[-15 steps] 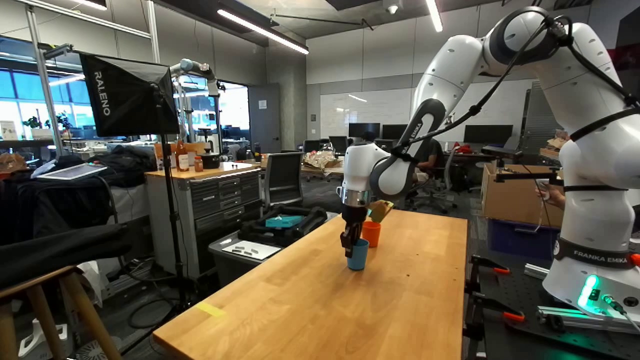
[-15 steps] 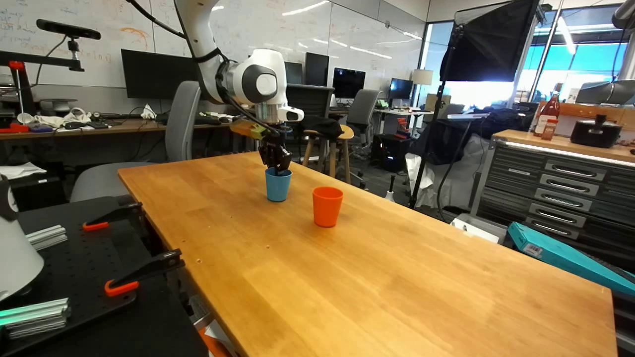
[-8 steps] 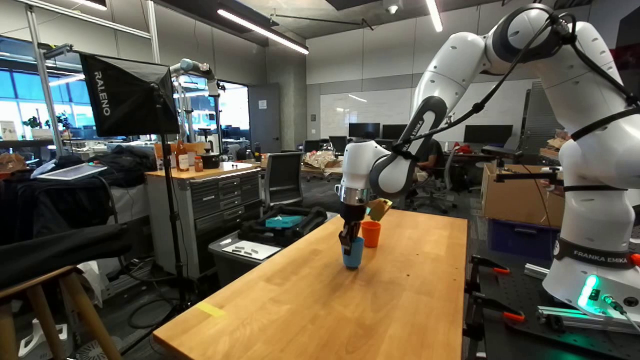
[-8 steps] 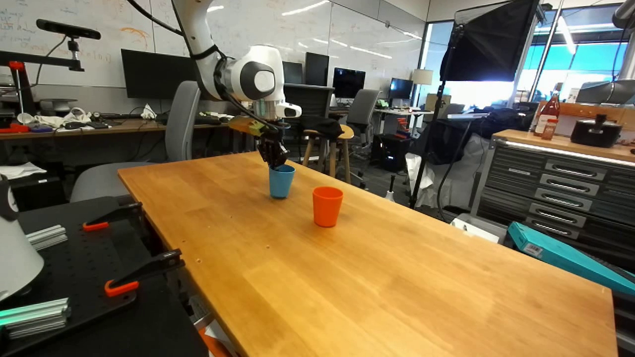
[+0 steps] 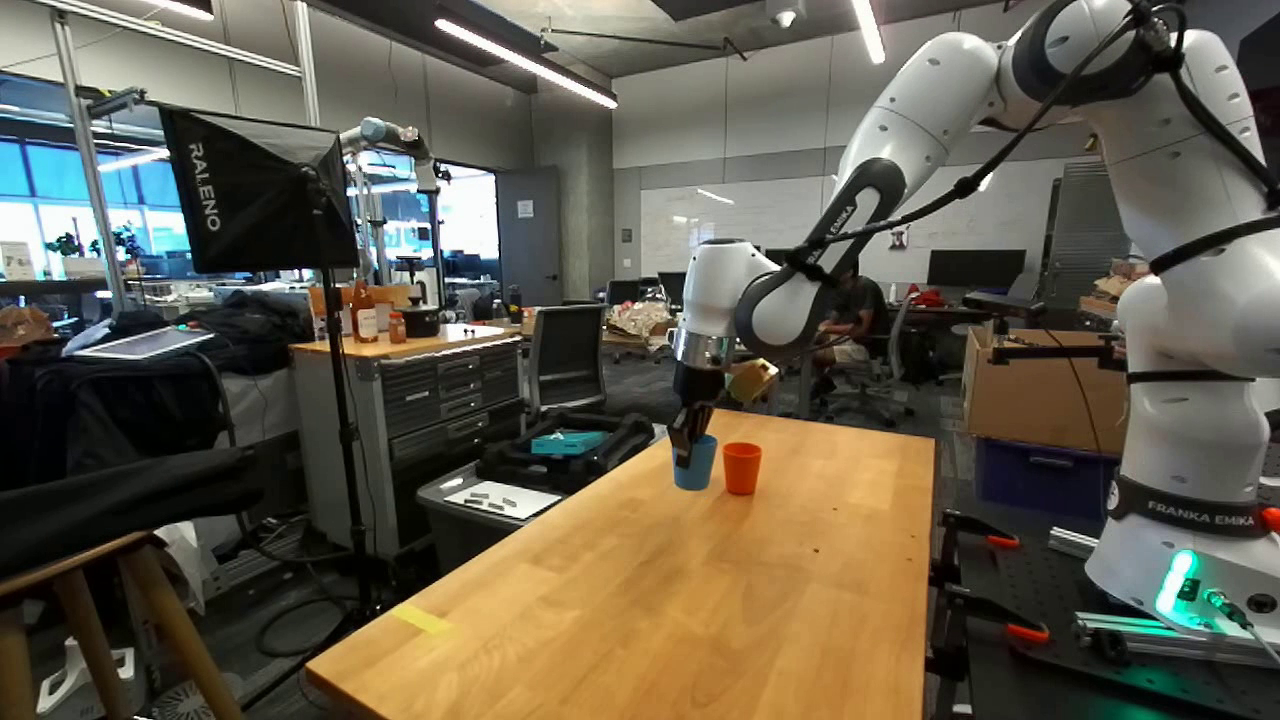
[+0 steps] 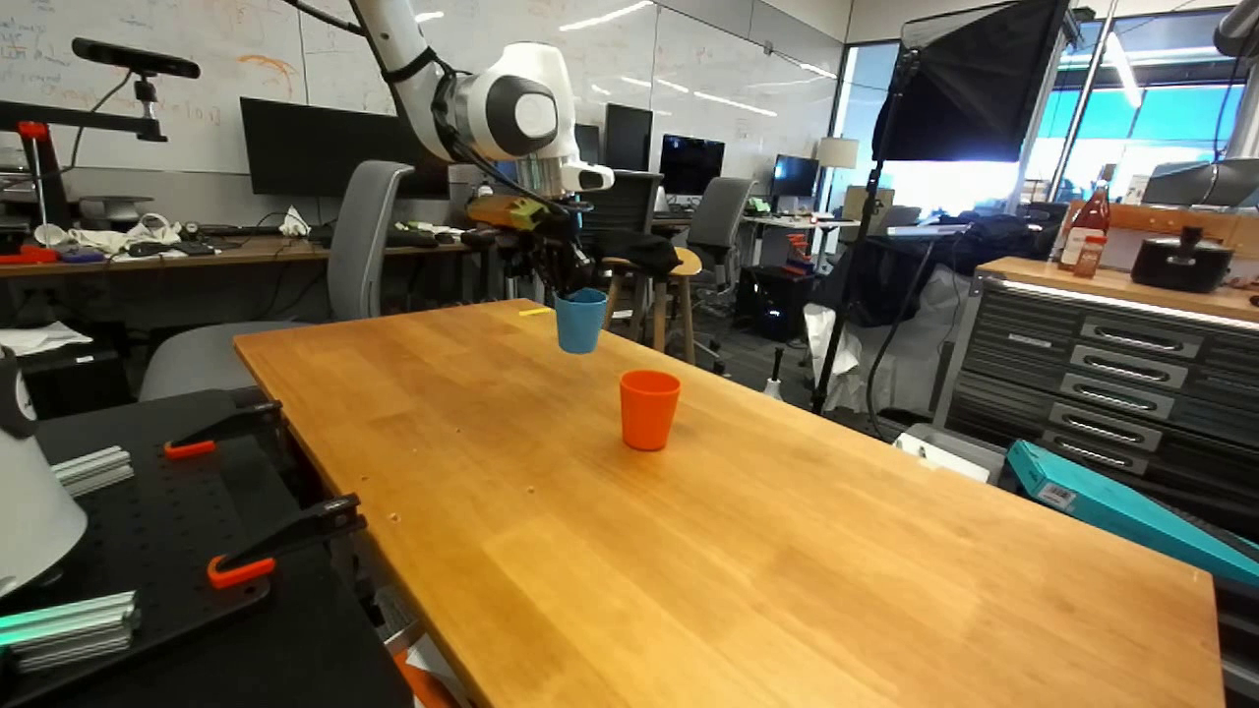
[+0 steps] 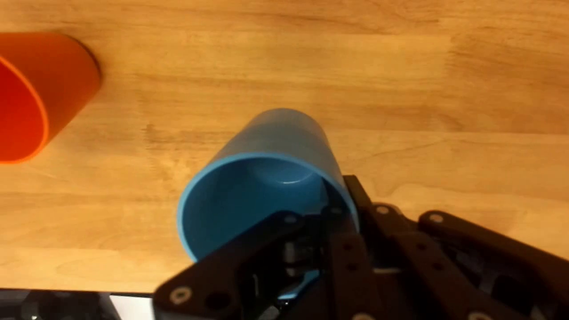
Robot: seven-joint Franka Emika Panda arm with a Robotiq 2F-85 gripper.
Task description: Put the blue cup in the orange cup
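Observation:
The blue cup [image 5: 699,468] hangs from my gripper [image 5: 686,448] above the wooden table. It also shows in an exterior view [image 6: 579,327], roughly upright with a slight tilt. In the wrist view the gripper [image 7: 344,191] is shut on the wall of the blue cup [image 7: 289,133], one finger inside and one outside. The orange cup [image 6: 649,410] stands upright on the table, apart from the blue cup, with its mouth up. The orange cup also shows at the left edge of the wrist view [image 7: 66,75], partly cut off, and in an exterior view [image 5: 742,470].
The wooden table [image 6: 767,551] carries the orange cup. A table edge shows at the bottom of the wrist view. Clamps [image 6: 285,539] with orange tips sit on the black plate beside the table's robot-side edge. A grey bin [image 5: 490,500] and a softbox stand [image 5: 345,420] are beyond the opposite edge.
My gripper has lifted the blue cup off the table and carried it up, a little closer to the orange cup in an exterior view. The orange cup has not moved.

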